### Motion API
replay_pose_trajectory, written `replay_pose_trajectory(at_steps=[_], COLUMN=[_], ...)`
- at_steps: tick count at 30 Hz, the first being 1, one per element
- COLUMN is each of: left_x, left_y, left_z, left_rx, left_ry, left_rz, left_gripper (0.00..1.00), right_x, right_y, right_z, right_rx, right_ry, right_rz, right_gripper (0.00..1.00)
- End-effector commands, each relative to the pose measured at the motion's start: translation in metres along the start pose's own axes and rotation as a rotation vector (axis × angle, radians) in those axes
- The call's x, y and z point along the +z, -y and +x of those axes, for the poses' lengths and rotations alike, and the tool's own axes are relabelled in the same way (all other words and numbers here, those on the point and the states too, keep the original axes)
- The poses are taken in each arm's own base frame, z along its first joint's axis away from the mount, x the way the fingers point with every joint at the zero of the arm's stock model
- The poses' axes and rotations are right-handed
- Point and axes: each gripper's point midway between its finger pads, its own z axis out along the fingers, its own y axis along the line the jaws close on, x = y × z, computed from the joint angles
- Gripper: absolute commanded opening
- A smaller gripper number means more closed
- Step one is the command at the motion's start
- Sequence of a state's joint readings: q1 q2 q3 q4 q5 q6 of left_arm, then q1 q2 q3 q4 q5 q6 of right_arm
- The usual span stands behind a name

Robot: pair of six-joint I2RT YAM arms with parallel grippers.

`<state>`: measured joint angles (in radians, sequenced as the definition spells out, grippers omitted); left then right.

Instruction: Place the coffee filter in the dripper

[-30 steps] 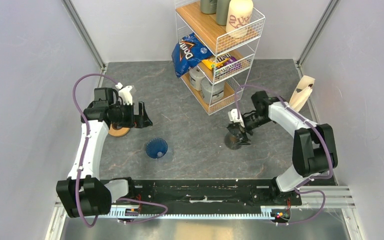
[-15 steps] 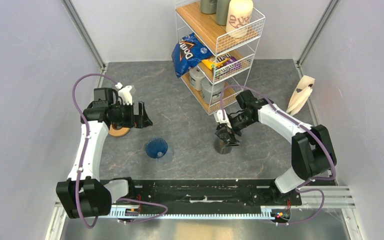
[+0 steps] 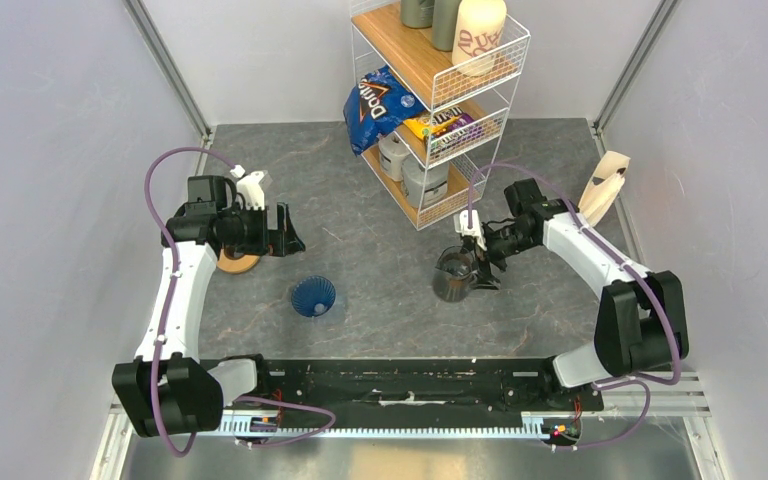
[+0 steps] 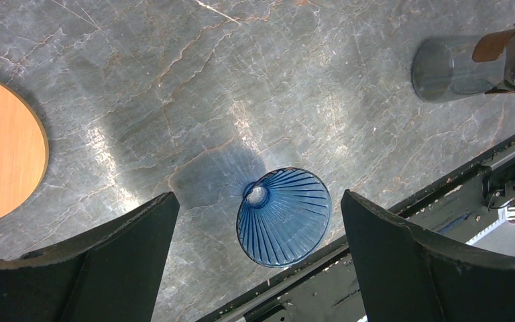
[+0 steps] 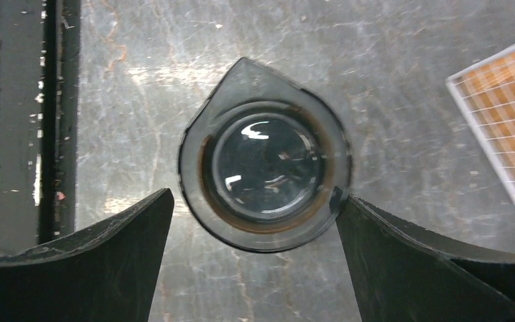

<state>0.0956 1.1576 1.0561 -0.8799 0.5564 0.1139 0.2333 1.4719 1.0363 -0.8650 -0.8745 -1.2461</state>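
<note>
Blue translucent plastic, finely ribbed: the dripper [image 3: 313,296], standing upright on the worktop [image 3: 380,200] between the two arms. From above: left gripper [image 3: 285,235] hanging just beyond it, jaws wide apart, holding nothing; right gripper [image 3: 481,266] at a dark glass cup [image 3: 450,277], jaws likewise spread. Likely the coffee filter [image 3: 601,187]: pale fan-shaped paper propped against the right wall, well apart from both. Probably feather-light, floppy, easily creased; best pinched gently at its upper edge.

Left wrist: dripper framed between the open jaws, wide mouth facing up, wooden ring [image 4: 7,168] off to one side. Looks rigid, light; needs no righting first.

Right wrist: cup seen straight down between parted jaws; touching or not, impossible to tell.
</note>
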Motion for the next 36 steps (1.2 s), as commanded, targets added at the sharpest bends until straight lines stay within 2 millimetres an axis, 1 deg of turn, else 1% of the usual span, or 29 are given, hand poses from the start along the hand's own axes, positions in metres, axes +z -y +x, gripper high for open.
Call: replay_pose_trajectory(at_steps=[1, 4, 6, 11, 13, 16, 18, 22, 24, 27, 29, 36], left_x=[-0.003, -0.004, -0.005, -0.007, -0.006, -0.004, -0.004, -0.004, -0.004, -0.005, -0.005, -0.003], left_y=[0.006, 0.007, 0.007, 0.006, 0.006, 0.004, 0.005, 0.005, 0.006, 0.007, 0.008, 0.008], left_z=[-0.009, -0.01, -0.01, -0.009, -0.007, -0.005, -0.005, -0.009, -0.009, -0.01, -0.011, -0.008], left_rx=[0.052, 0.056, 0.059, 0.071, 0.073, 0.07, 0.07, 0.069, 0.066, 0.066, 0.066, 0.062], left_ry=[0.039, 0.042, 0.048, 0.053, 0.049, 0.041, 0.04, 0.052, 0.052, 0.055, 0.057, 0.05], left_rz=[0.028, 0.028, 0.025, 0.013, 0.012, 0.013, 0.015, 0.017, 0.021, 0.023, 0.026, 0.032], left_gripper=[1.0, 1.0, 1.0, 1.0, 1.0, 1.0, 1.0, 1.0, 1.0, 1.0, 1.0, 1.0], right_x=[0.006, 0.013, 0.019, 0.035, 0.037, 0.042, 0.049, 0.062, 0.069, 0.08, 0.086, 0.098], right_y=[-0.016, -0.013, -0.011, 0.003, 0.008, 0.014, 0.009, 0.007, 0.002, -0.004, -0.005, -0.008], right_z=[-0.001, 0.0, 0.0, -0.005, -0.009, -0.009, -0.013, -0.021, -0.024, -0.026, -0.025, -0.036], right_rx=[0.049, 0.061, 0.078, 0.201, 0.256, 0.302, 0.304, 0.329, 0.335, 0.343, 0.336, 0.341], right_ry=[0.043, 0.053, 0.06, 0.071, 0.078, 0.057, 0.036, 0.011, 0.011, -0.002, -0.016, -0.01], right_rz=[-0.025, -0.014, 0.003, 0.148, 0.196, 0.253, 0.258, 0.305, 0.298, 0.285, 0.297, 0.284], right_gripper=[0.97, 0.97, 0.95, 0.88, 0.87, 0.86, 0.85, 0.85, 0.85, 0.88, 0.9, 0.94])
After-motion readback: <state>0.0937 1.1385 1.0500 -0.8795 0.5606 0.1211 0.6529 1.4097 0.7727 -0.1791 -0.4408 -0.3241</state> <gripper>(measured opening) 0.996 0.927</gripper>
